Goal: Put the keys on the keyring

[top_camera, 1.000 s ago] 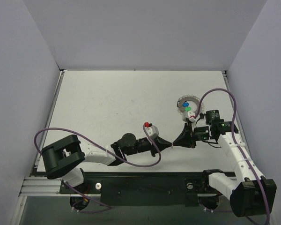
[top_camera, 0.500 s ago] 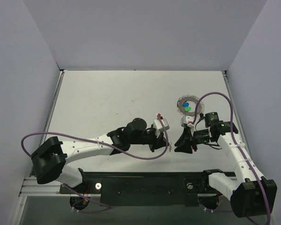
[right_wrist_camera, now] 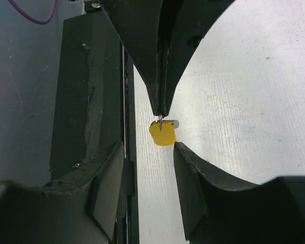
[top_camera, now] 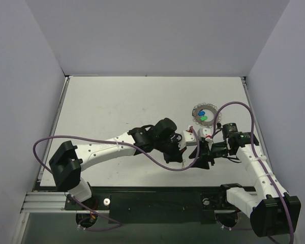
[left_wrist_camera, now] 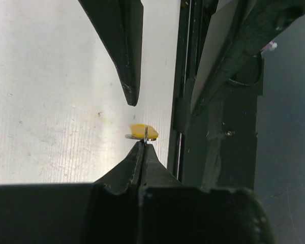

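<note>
A yellow key hangs by its small metal loop from the tip of my left gripper, which is shut on it well above the table. My right gripper faces it with jaws open, one finger on each side of the key and neither touching it. In the left wrist view the key shows just past my shut fingertips. From above, both grippers meet at the right front, left gripper and right gripper; the key is hidden there. The keyring lies further back with a blue key and a green key inside it.
The dark base rail runs along the table's near edge, right below the grippers. Purple cables loop from both arms. White walls close in the table at the back and both sides.
My left arm has swung right and turned, its shut tip staying by the right gripper. The right jaws, shut a second ago, have opened.
</note>
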{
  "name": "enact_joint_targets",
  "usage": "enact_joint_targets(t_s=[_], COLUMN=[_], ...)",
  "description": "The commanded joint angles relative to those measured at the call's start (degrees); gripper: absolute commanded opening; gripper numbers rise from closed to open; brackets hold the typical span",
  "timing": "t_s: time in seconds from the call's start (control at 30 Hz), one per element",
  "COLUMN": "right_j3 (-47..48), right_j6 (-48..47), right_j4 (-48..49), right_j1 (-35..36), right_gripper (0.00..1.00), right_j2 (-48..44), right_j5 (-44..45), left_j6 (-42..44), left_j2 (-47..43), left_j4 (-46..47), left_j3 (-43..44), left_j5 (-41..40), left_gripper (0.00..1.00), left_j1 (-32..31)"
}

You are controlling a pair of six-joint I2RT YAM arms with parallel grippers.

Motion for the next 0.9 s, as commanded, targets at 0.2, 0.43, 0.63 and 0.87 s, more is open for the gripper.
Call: enact_joint_targets(t_s=[0.2, 0.43, 0.63, 0.87], right_j3=[-0.62, -1.59, -2.11, -2.55], right_j6=[2.46, 5.89, 8.44, 11.17], right_j4=[1.27, 4.87, 7.33, 9.62], right_j1=[0.66, 1.27, 1.54, 1.97], right_gripper=[0.36, 0.33, 0.3, 0.25], right_j2=[-0.12, 0.4, 0.58, 0.76], right_j5=[-6.25, -5.98, -6.34, -6.6], left_j6=[3.24, 1.83, 0.86, 0.42], left_j2=[2.36, 1.93, 0.67, 0.34], left_j4=[-3.29, 0.05, 2.42, 3.31], left_j3=[5.25, 4.28, 3.05, 2.52], left_j5=[4.91, 5.79, 5.97, 5.88], left_gripper=[0.0, 0.0, 0.0, 0.0], left_j1=[-0.03, 0.05, 0.05, 0.05])
